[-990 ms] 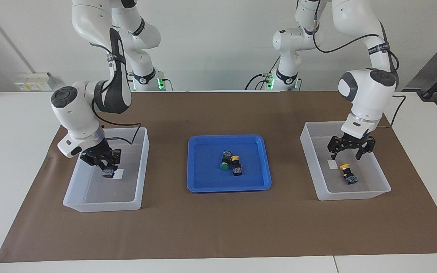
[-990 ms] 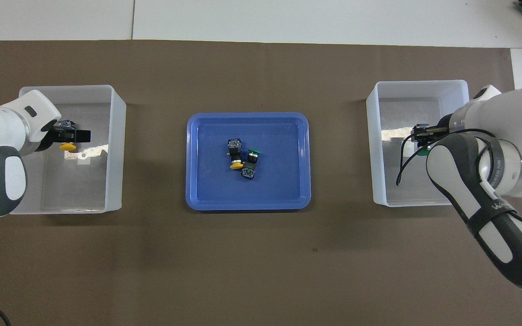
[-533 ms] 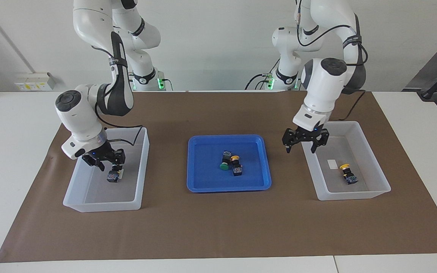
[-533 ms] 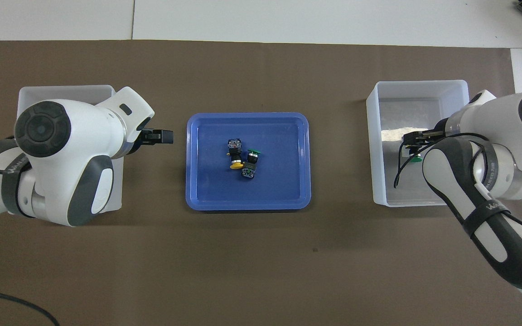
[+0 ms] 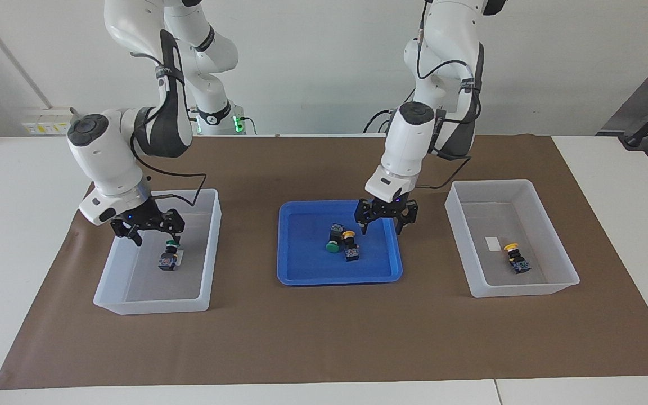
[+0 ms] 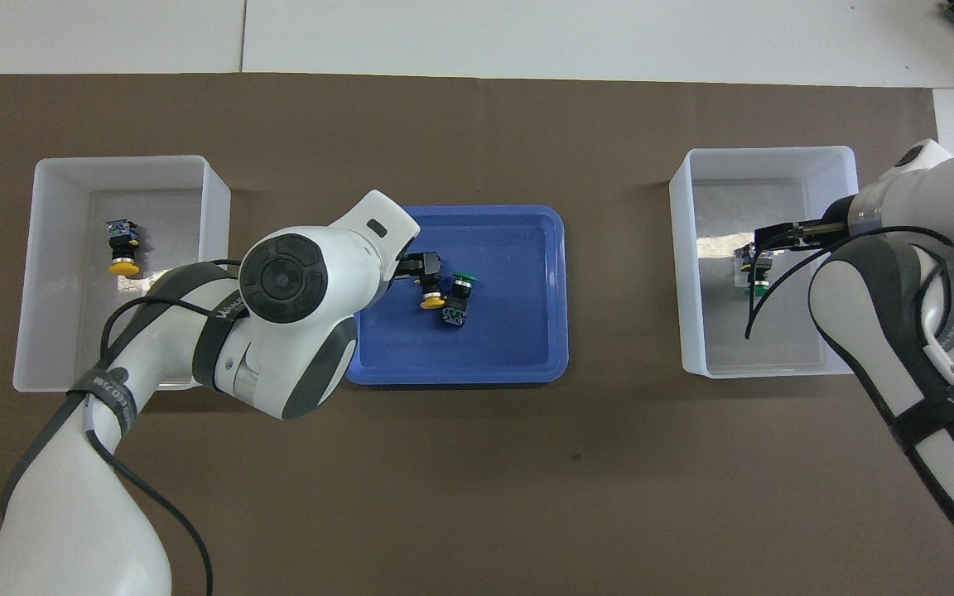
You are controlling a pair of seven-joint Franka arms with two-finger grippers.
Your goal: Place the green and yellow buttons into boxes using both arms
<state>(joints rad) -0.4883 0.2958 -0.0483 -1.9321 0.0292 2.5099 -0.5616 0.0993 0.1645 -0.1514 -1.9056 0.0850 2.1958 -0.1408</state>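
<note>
My left gripper (image 5: pixel 384 224) is open and hangs low over the blue tray (image 5: pixel 307 264), just above a green button (image 5: pixel 332 241) and a yellow button (image 5: pixel 349 243) lying together in it. In the overhead view the left gripper (image 6: pixel 423 266) covers part of that pair (image 6: pixel 444 296). My right gripper (image 5: pixel 155 235) is open over the box (image 5: pixel 152 304) at the right arm's end, above a green button (image 5: pixel 169 257) lying free on its floor. The other box (image 5: pixel 526 289), at the left arm's end, holds a yellow button (image 5: pixel 516 257).
A brown mat (image 5: pixel 324 337) covers the table under the tray and both boxes. The bases of my two white arms, with green lights (image 5: pixel 214 109), stand at the robots' edge of the table. The overhead view shows the boxes at both ends (image 6: pixel 212 248) (image 6: pixel 680 273).
My left gripper left its box, with the yellow button lying in it, and swung over the blue tray. My right gripper let go of the green button and rose a little.
</note>
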